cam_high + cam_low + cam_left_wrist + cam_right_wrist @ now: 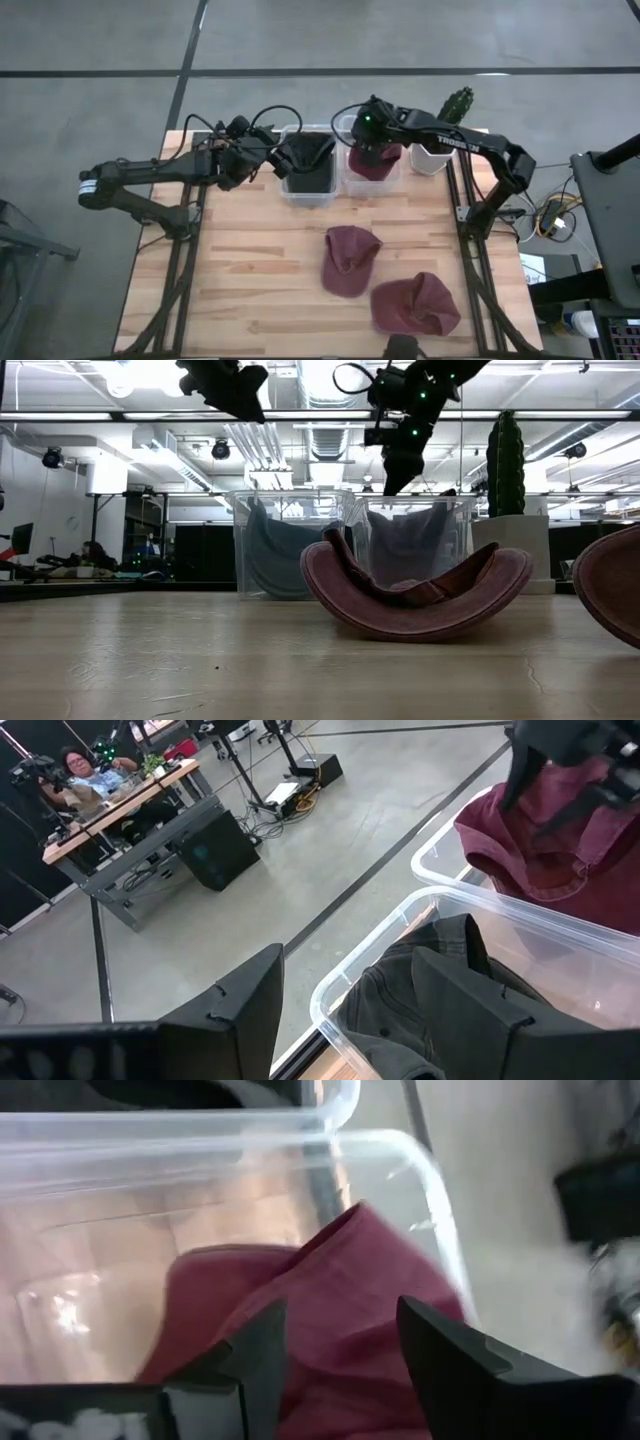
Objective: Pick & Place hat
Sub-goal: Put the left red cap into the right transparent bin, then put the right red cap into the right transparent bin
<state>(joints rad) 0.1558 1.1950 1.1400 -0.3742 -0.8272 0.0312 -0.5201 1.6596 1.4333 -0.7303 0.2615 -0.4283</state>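
1. Directly beneath the right gripper [374, 150], a maroon hat [377, 163] is lying in the right-hand clear bin [349, 186]; the jaws are standing apart above the cloth and are holding nothing that shows, with a fold of the hat rising between the fingers in the right wrist view.

2. Beside it, the left gripper [262, 152] is hovering partly open and empty at the edge of the neighbouring clear bin [306, 198], where a dark hat [307, 160] is resting.

3. Well clear of both grippers, toward the table's near edge, two more maroon hats are waiting on the boards: one [349, 259] nearer the bins, the other [416, 304] beyond it at the edge.

4. Risk, as a judgement: the raised fold is sitting right between the right fingers, so a lift could snag the cloth and be dragging the hat back out over the bin wall; the thin bin itself could shift if a finger catches its rim.

5. Under everything, a pale wooden table [250, 280] on a dark frame is carrying the bins, with a white pot [432, 160] and cactus [457, 103] just beyond the right arm.

6. Beyond the table, a grey floor is stretching off to a desk where a person [85, 772] is sitting.
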